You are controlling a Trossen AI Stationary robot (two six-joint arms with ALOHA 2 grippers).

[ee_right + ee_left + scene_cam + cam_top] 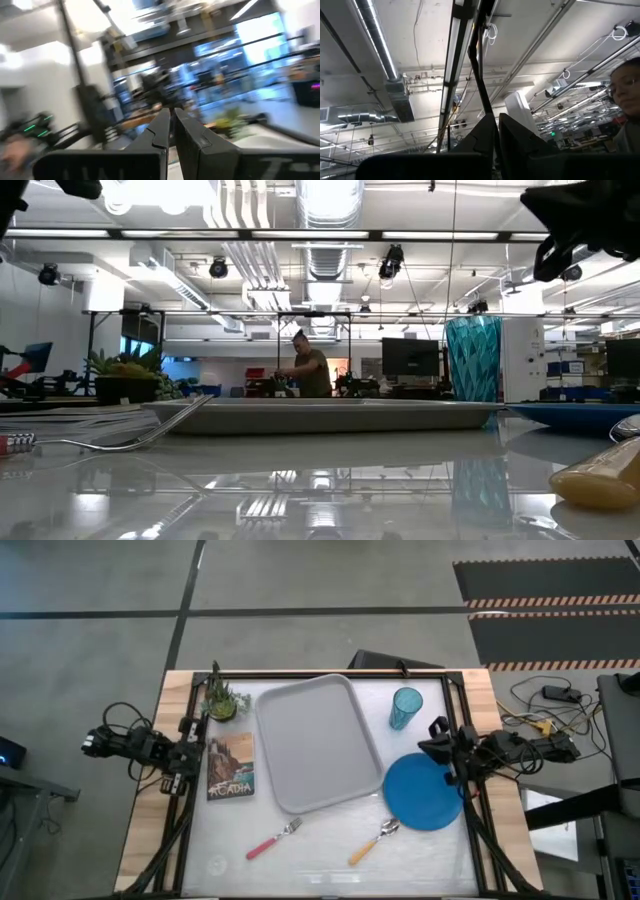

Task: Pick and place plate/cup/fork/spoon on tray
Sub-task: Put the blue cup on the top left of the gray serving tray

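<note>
The grey tray point(318, 740) lies in the middle of the table, bare. The teal cup point(405, 707) stands upright to its right; it also shows in the low view point(472, 358). The blue plate point(425, 790) lies flat nearer the front. The pink-handled fork point(272, 839) and the orange-handled spoon point(372, 843) lie on the table in front of the tray. My right gripper point(436, 740) is raised between cup and plate, shut and empty point(172, 125). My left gripper point(192, 755) waits at the table's left edge beside the book, shut and empty point(497, 135).
A book with a picture cover point(231, 765) lies left of the tray. A small potted plant point(222, 700) stands at the far left corner. A black frame runs along the table's edges. A person shows in the room beyond the table point(305, 365).
</note>
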